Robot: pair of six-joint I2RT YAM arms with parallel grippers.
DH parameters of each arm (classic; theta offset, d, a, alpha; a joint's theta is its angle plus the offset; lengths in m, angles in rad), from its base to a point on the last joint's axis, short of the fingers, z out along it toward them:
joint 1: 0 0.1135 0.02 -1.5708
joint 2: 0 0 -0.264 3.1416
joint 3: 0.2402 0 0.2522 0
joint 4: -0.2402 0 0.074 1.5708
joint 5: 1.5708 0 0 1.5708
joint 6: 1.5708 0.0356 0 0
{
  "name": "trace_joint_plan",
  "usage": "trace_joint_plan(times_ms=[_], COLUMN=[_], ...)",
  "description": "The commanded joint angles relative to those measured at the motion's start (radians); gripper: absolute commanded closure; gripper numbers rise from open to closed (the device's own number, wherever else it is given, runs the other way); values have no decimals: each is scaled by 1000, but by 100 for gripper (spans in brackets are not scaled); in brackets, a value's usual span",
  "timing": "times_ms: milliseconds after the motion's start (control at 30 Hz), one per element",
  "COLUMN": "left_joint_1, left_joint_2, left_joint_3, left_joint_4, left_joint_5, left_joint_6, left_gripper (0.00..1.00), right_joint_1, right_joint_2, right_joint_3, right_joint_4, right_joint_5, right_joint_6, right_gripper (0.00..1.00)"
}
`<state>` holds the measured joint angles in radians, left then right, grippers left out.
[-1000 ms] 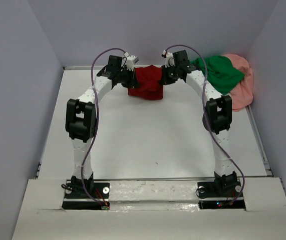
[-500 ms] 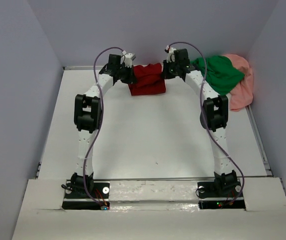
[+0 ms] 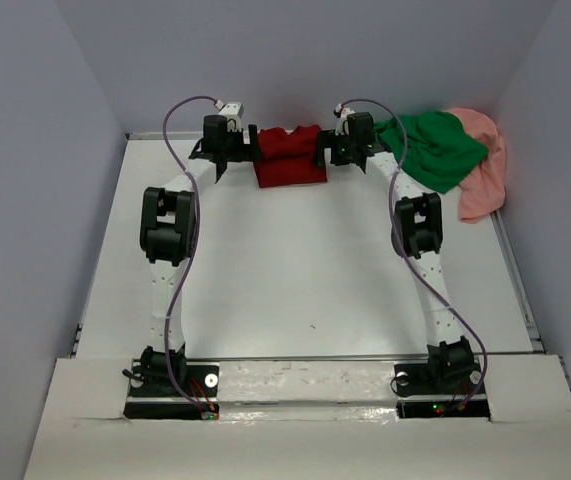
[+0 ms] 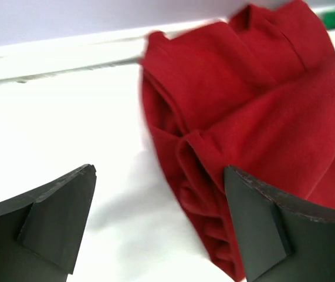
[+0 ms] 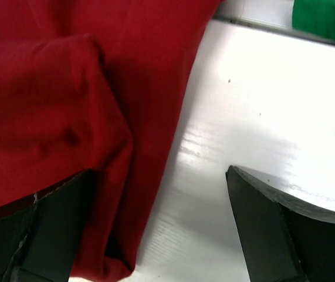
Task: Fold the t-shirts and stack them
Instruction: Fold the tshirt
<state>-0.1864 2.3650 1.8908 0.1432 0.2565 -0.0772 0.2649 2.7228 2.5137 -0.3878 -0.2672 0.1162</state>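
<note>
Both spread wide, the left gripper [image 4: 160,176] and right gripper [image 5: 160,173] should lift straight off the dark red t-shirt [image 3: 290,158] without snagging.

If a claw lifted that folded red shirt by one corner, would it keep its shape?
Probably not: the dark red t-shirt lies in soft, rounded folds, so it looks limp, not stiff. Thin layers suggest it weighs little. Pushed, it would more likely bunch up than slide whole on the smooth table.
</note>
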Motion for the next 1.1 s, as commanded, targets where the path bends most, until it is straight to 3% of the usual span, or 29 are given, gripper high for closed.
trace_joint_plan(times_ms=[0,100,300,467,500,533,567,600,633,667,767,800,867,900,967,1067], left_joint_1=[-15,-21,-42,-77,-84,-93,-97,-102,-111,-143,-203,-212,-228,-235,-242,-257], left_joint_2=[-88,-165,-427,-654,-679,-699,-734,-746,-753,-744,-658,-623,-548,-470,-406,-320], left_joint_3=[-74,-119,-453,-633,-656,-692,-711,-738,-746,-743,-685,-636,-564,-497,-438,-377], left_joint_4=[151,154,280,351,358,369,372,392,398,395,320,300,228,178,127,107], left_joint_5=[-118,-89,-141,-204,-201,-189,-163,-101,-89,-83,-53,-40,-46,-30,-29,-26], left_joint_6=[13,34,57,71,64,45,40,33,25,28,40,39,28,22,24,42], left_gripper=[1,1,1,1,1,1,1,1,1,1,21,46,70,87,100,100], right_joint_1=[5,5,5,5,5,5,5,5,5,5,5,5,5,5,5,5], right_joint_2=[-86,-161,-380,-533,-561,-613,-638,-662,-684,-724,-779,-816,-844,-866,-883,-913], right_joint_3=[-79,-153,-436,-633,-665,-726,-754,-803,-823,-840,-904,-920,-957,-966,-990,-1032], right_joint_4=[58,64,121,136,144,162,167,174,176,175,164,161,150,142,118,93], right_joint_5=[-66,-112,-93,-43,-43,-53,-59,-64,-60,-87,-102,-109,-112,-110,-122,-127], right_joint_6=[-7,-10,-29,-87,-92,-99,-101,-101,-93,-87,-86,-87,-93,-95,-104,-104], right_gripper=[0,0,0,3,8,20,39,78,100,100,100,100,100,100,100,100])
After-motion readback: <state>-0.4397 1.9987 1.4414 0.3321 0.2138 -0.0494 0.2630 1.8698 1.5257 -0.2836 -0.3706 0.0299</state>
